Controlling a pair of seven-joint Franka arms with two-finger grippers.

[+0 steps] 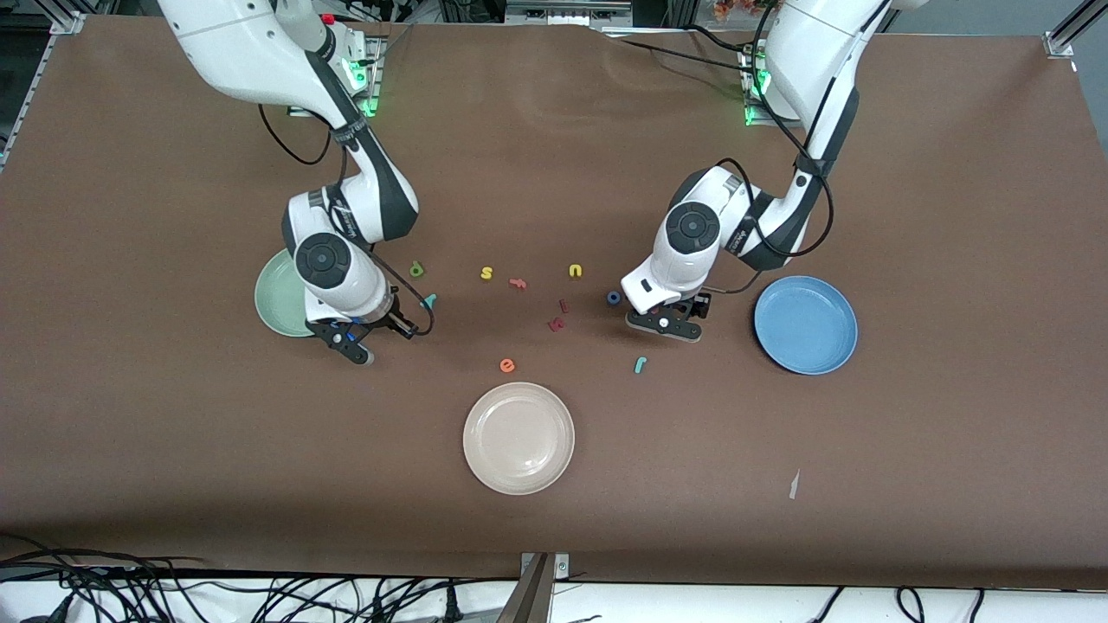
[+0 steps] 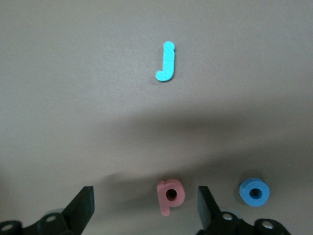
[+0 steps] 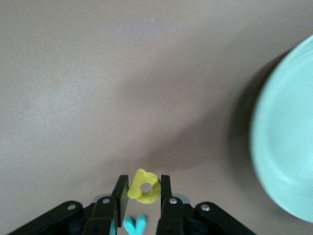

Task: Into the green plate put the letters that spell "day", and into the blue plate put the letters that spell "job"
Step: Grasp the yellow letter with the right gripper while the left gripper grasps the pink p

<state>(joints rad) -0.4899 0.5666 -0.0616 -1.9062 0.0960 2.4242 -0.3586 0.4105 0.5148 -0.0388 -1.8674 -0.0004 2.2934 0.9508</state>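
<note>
The right gripper (image 3: 142,188) is clenched on the small yellow foam letter "a" (image 3: 144,186), which is pinched between its two black fingers (image 3: 120,190). It is held above the brown table (image 1: 156,433), beside the round pale mint-green plate (image 1: 275,298) at the right arm's end. The tiny teal foam letter "y" (image 1: 428,301) is seen on the table just beside this gripper, and the dark green foam letter "d" (image 1: 416,270) lies farther from the front camera than the "y". The green plate is seen to hold no letters.

The left gripper (image 2: 145,205) is spread wide, with the pinkish-red foam letter "p" (image 2: 169,195) lying between its fingers (image 2: 83,205) without being touched by them. The blue foam ring "o" (image 2: 254,191) is placed just beside it on the table, outside the fingers. The teal hook-shaped foam letter "j" (image 2: 166,62) lies nearer to the front camera, apart from both. The round medium-blue plate (image 1: 805,324) is set at the left arm's end of the table, and nothing is seen in it.

A round cream-white plate (image 1: 518,437) is placed nearest to the front camera, and an orange foam letter "e" (image 1: 507,365) lies near it.
</note>
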